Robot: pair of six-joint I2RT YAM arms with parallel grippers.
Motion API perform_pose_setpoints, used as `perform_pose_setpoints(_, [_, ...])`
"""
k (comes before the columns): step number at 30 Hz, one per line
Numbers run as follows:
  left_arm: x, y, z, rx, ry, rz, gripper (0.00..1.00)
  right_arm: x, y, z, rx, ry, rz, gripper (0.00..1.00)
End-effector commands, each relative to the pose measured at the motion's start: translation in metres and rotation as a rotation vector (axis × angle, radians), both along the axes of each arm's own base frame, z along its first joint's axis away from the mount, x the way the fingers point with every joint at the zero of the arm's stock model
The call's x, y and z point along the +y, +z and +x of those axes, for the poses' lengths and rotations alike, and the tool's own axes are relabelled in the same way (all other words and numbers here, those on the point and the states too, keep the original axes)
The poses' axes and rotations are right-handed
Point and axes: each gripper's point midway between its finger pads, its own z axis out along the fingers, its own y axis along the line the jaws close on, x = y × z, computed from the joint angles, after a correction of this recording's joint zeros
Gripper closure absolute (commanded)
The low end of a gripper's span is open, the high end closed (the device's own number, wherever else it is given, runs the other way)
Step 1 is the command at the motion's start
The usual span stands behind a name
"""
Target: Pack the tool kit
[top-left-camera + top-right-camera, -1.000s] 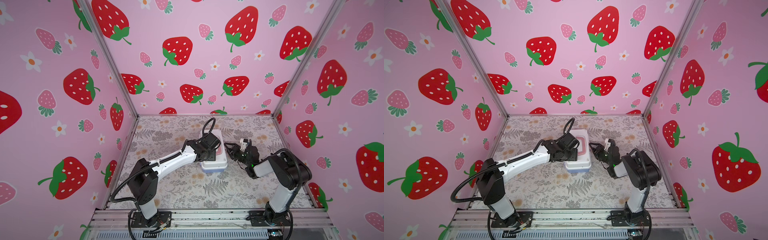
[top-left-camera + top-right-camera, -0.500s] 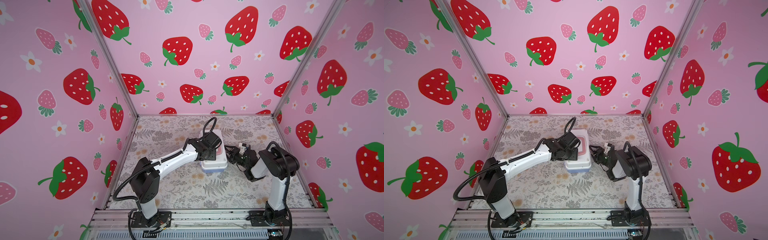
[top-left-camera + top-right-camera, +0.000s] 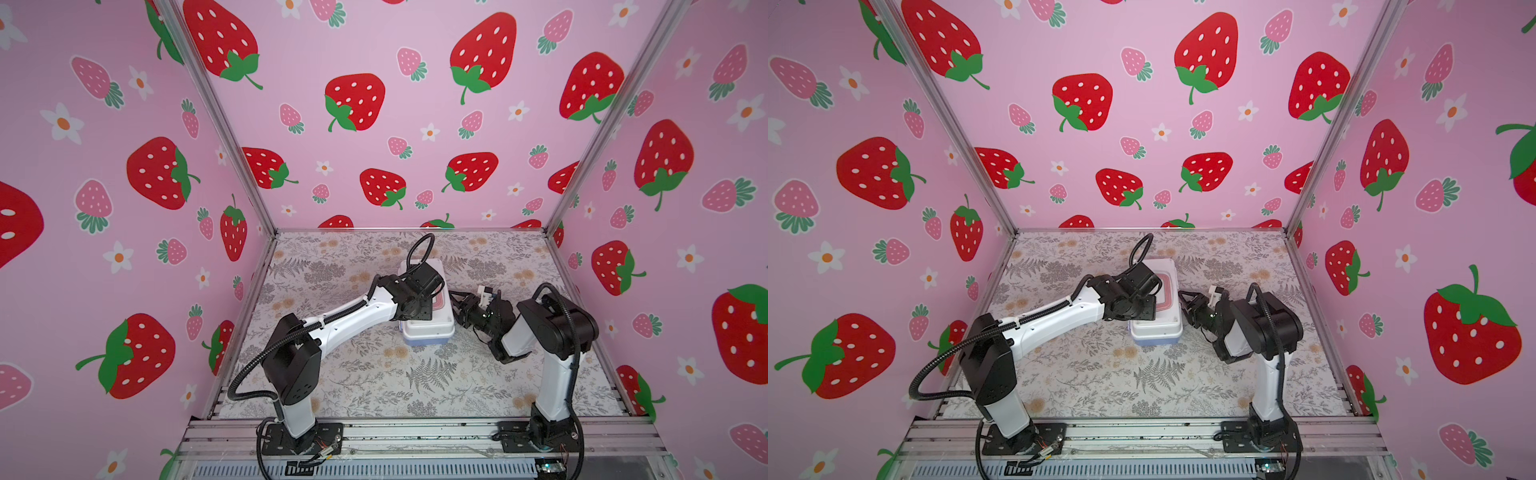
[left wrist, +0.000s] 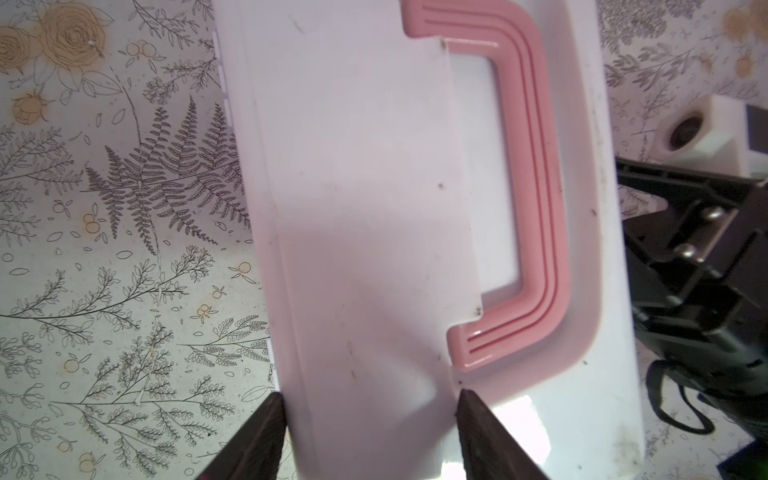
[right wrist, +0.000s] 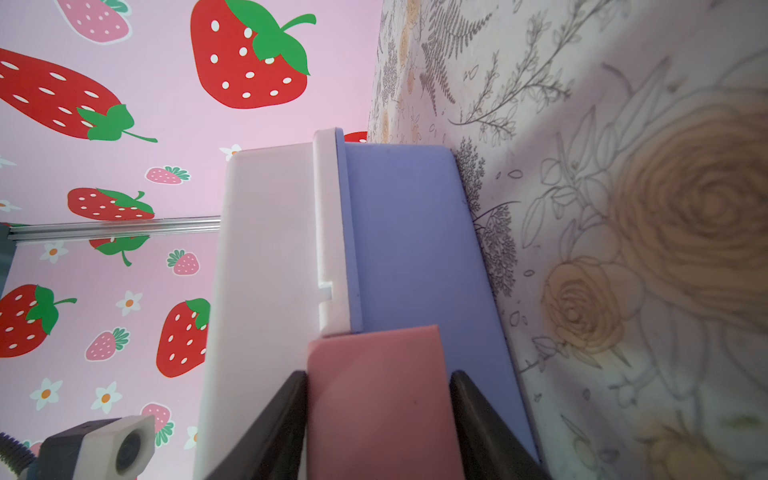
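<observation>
White lid [image 4: 353,208], periwinkle base [image 5: 407,228], pink latch [image 5: 374,395]

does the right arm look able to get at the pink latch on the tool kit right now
Likely yes: the right gripper has its fingers either side of the pink latch on the tool kit, nothing between. Whether they pinch it is unclear.

Tool kit [image 3: 428,328]: centre of the table [image 3: 374,374].
Left gripper [image 4: 370,399]: over its lid [image 4: 353,208].
Right gripper [image 5: 378,374]: at its right side, flanking the latch [image 5: 374,415].
</observation>
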Motion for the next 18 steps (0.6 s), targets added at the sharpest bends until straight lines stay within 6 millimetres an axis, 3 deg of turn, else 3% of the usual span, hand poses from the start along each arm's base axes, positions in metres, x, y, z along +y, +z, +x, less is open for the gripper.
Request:
perform_pose_setpoints(1, [-0.02,-0.066,-0.032,0.188,-0.105,0.034,0.34,0.009,-0.014,-0.022,0.04,0.074,-0.016,0.39])
perform_pose_setpoints(8, [-0.017,-0.067,-0.035,0.191,-0.104,0.04,0.34,0.004,-0.017,-0.024,0.05,0.056,-0.019,0.33])
perform_pose_setpoints(18, [-0.014,-0.065,-0.037,0.188,-0.099,0.038,0.34,-0.002,-0.018,-0.028,0.061,0.034,-0.013,0.38])
